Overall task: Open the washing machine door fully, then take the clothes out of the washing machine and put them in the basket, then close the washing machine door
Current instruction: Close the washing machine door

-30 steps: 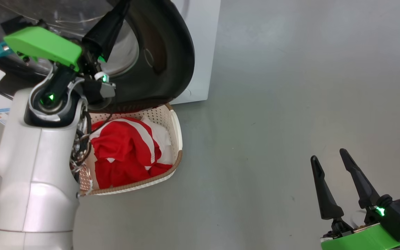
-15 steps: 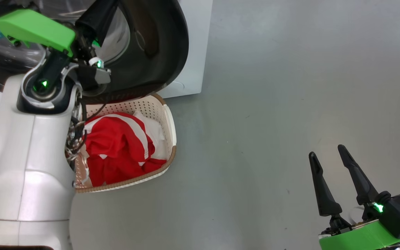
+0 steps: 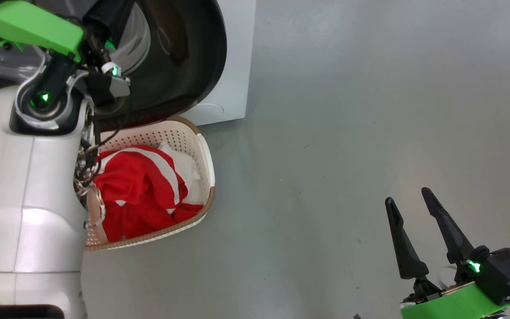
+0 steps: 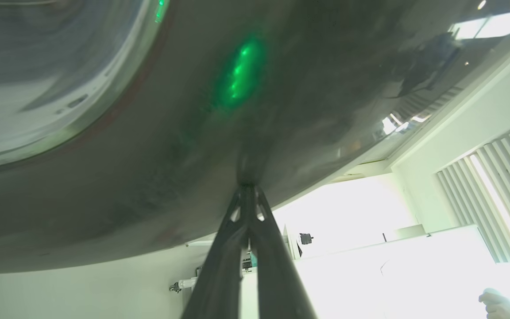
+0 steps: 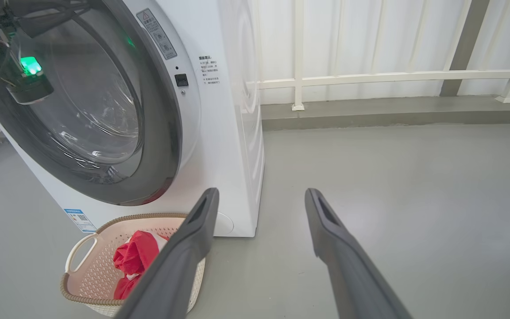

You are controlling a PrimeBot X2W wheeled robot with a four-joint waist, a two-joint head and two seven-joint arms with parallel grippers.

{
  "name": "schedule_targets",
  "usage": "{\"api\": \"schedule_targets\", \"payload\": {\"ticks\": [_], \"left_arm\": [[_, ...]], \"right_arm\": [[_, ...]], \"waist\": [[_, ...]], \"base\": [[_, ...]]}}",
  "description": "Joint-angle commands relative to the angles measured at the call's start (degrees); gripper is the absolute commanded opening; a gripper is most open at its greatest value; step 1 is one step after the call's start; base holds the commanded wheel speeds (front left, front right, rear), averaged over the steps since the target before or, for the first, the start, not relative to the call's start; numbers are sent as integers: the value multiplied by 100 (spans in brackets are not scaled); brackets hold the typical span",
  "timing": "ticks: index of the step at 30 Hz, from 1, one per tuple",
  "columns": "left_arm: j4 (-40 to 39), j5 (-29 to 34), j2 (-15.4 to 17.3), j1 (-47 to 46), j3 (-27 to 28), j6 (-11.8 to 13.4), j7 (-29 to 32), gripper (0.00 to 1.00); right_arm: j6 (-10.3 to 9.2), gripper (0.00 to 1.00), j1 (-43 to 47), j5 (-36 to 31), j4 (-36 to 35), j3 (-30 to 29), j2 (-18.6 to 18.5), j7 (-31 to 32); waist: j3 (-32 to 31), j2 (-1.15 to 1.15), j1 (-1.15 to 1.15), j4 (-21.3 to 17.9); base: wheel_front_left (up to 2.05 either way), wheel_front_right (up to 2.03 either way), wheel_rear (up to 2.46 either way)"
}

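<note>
The washing machine door [image 5: 166, 133], a black rim around bulging glass, lies close against the front of the white washing machine [image 5: 228, 110]; I cannot tell whether it is latched. My left gripper [image 4: 247, 186] is shut and empty, its tips pressed on the glossy black rim [image 4: 281, 110]. In the head view its dark fingers [image 3: 106, 20] reach up over the door [image 3: 193, 57]. The basket [image 3: 206, 155] stands on the floor below the door, with the red and white clothes [image 3: 135, 190] in it. My right gripper [image 3: 407, 197] hangs open and empty, far right of the basket.
Grey floor [image 3: 348, 110] spreads wide to the right of the machine. A white railing [image 5: 370, 79] over a low ledge [image 5: 392, 115] runs behind. My pale left forearm [image 3: 29, 199] covers the basket's left side. A person's hand [image 4: 498, 303] shows in the corner of the left wrist view.
The whole head picture has slid left and up, so the camera moved. The left gripper stays pressed on the door rim, and the right gripper stays open.
</note>
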Motion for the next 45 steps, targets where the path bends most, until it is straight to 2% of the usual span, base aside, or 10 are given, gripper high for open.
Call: {"api": "schedule_targets", "payload": {"ticks": [1, 20, 29, 30, 31, 32, 33, 34, 40, 45], "left_arm": [[-110, 27, 221, -164, 126, -71, -23, 0], [11, 60, 214, -118, 122, -179, -4, 0], [-235, 232, 224, 301, 51, -51, -161, 0], [-278, 267, 226, 357, 43, -31, -207, 4], [-325, 313, 238, 416, 37, -3, -268, 24], [-367, 368, 252, 478, 24, 31, -327, 40], [-415, 430, 272, 538, 3, 71, -381, 75], [-464, 489, 288, 602, -19, 108, -429, 100], [-867, 780, 361, 999, -114, 226, -696, 100], [-1351, 1165, 502, 1455, -255, 125, -1002, 100]], "right_arm": [[35, 100, -141, -3, -134, 122, -92, -40], [35, 100, -164, 35, -91, 111, -92, -56], [35, 100, -168, 54, -33, 79, -92, -86], [35, 100, -164, 55, -27, 70, -92, -88], [35, 100, -162, 55, -21, 66, -92, -88], [35, 100, -158, 54, -13, 62, -92, -88], [35, 100, -160, 53, -11, 67, -92, -85], [35, 100, -164, 52, -8, 67, -92, -83], [35, 100, -165, 46, 10, 25, -92, -75], [35, 100, -143, 47, 20, 12, -92, -68]], "waist": [[0, 0, 0, -14], [-6, 0, 0, 7], [-122, 0, 0, 168], [-144, 0, 0, 196], [-165, 0, 0, 216], [-192, 0, 0, 242], [-209, 0, 0, 261], [-232, 0, 0, 284], [-361, 0, 0, 432], [-494, 0, 0, 544]], "base": [[0, 0, 0], [0, 0, 0], [0, 0, 0], [0, 0, 0], [0, 0, 0], [0, 0, 0], [0, 0, 0], [0, 0, 0], [0, 0, 0], [0, 0, 0]]}}
